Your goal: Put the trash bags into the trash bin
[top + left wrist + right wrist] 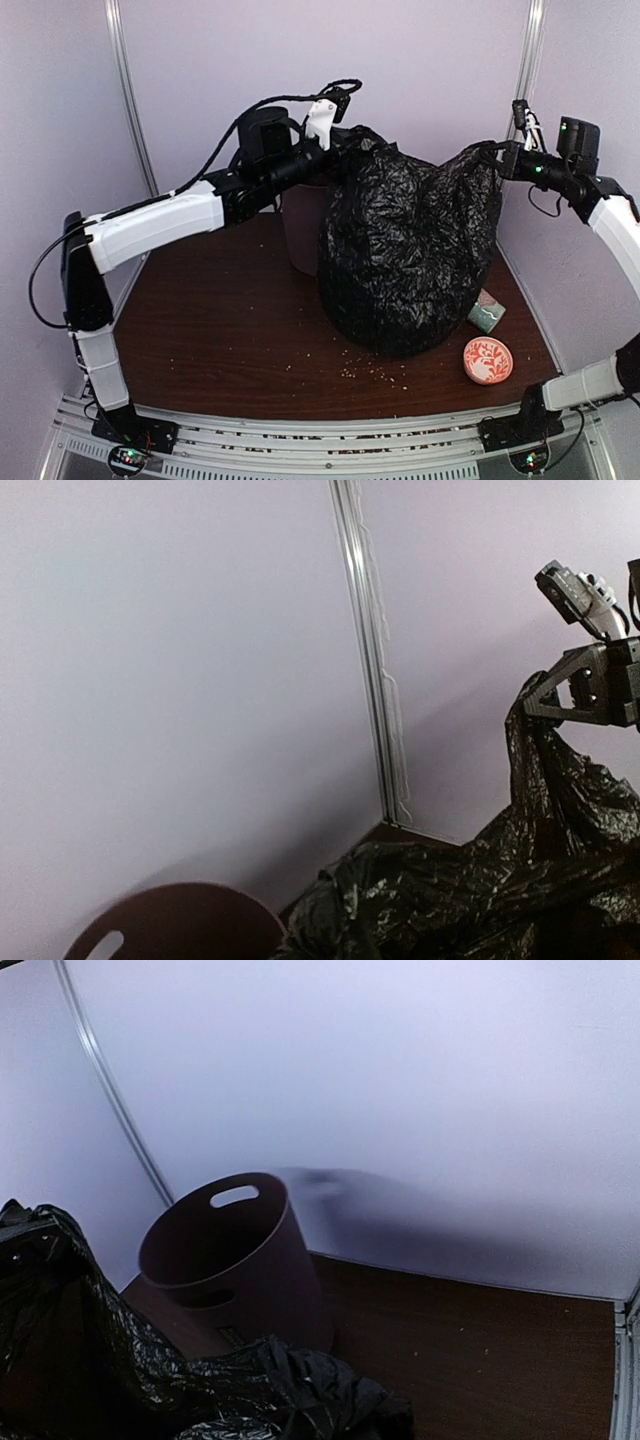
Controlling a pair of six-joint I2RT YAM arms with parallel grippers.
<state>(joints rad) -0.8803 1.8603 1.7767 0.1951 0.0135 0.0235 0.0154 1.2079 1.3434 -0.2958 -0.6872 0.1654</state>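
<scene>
A large black trash bag (405,250) hangs spread between both grippers, its bottom resting on the brown table (220,320). My left gripper (350,140) is shut on the bag's top left corner. My right gripper (503,155) is shut on the top right corner, and the left wrist view shows it (560,695) pinching the plastic (480,900). The mauve-brown trash bin (300,235) stands upright behind the bag's left side, mostly hidden. Its rim and slot handle show in the left wrist view (170,920) and the whole bin in the right wrist view (240,1260), beside the bag (120,1360).
A patterned orange and cream disc (487,360) lies at the front right of the table. A small teal and white object (487,311) sits against the bag's right side. Crumbs are scattered near the front edge. Walls close in the back and both sides.
</scene>
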